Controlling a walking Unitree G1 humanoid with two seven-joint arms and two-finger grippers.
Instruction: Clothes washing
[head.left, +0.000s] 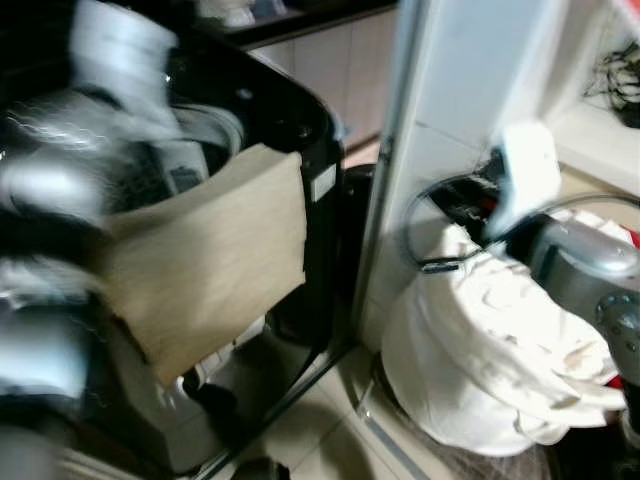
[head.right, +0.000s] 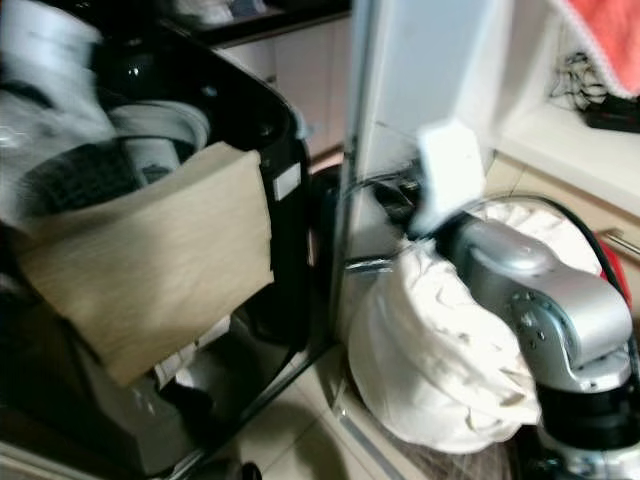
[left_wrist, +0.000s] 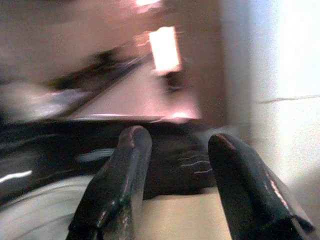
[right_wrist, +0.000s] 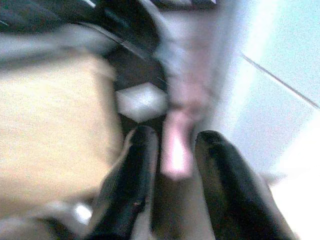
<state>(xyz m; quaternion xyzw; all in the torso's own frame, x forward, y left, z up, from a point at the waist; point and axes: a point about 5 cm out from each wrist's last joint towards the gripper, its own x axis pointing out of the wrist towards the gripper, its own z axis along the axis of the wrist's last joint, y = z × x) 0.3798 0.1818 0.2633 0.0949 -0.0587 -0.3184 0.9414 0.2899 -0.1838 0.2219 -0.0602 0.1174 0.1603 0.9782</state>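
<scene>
A beige cloth (head.left: 205, 255) hangs over the front rim of a black top-loading washing machine (head.left: 290, 110), whose tub is open. My left arm (head.left: 60, 190) is a blur over the machine's left side. In the left wrist view, the left gripper (left_wrist: 177, 137) stands open just above the beige cloth (left_wrist: 180, 215), holding nothing. A hamper of white laundry (head.left: 480, 350) stands on a dark metal-framed surface to the right. My right arm (head.right: 540, 290) reaches over it. The right gripper (right_wrist: 176, 134) is open and empty, with the beige cloth (right_wrist: 50, 135) beside it.
A white tiled pillar (head.left: 450, 70) stands between the machine and the hamper. Behind the hamper is a shelf with dark cables (head.left: 615, 75), and a red cloth (head.right: 605, 35) hangs above it. Pale floor tiles (head.left: 310, 420) show in the narrow gap below.
</scene>
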